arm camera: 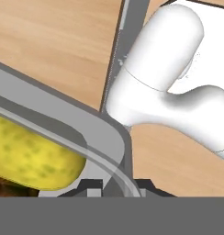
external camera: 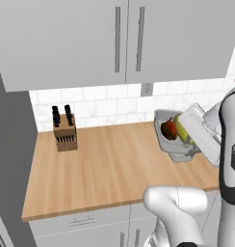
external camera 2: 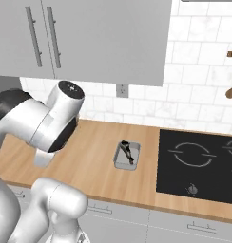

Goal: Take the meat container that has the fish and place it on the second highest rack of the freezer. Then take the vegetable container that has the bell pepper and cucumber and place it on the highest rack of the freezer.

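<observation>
- Left base view: one vegetable container (external camera: 173, 144), a grey tray, is held above the far right of the wooden counter (external camera: 105, 169), about level, so its open side faces up.
- Inside it I count two things: one red bell pepper (external camera: 168, 128) and one yellow-green cucumber (external camera: 182, 130) just to the pepper's right.
- The robot's arm (external camera: 230, 144) reaches to the container's right side.
- There is dark lettering running up the arm, too small for me to read.
- One knife block (external camera: 65, 130) stands at the far left of the counter, well apart from the tray. One wall outlet (external camera: 147, 89) is on the tiles, and there are two cabinet handles (external camera: 117, 38) above.
- Right base view: one meat container (external camera 2: 127, 155), grey, lies flat on the counter with one dark fish in it, just left of the black cooktop (external camera 2: 198, 163).
- The cooktop shows two burner rings and one knob. One wooden spoon (external camera 2: 231, 90) hangs on the far right wall.
- Hand view: the gripper (arm camera: 114, 186) is clenched on the vegetable container's grey rim, which runs down between the two dark tips.
- The yellow cucumber lies inside the tray at the left.
</observation>
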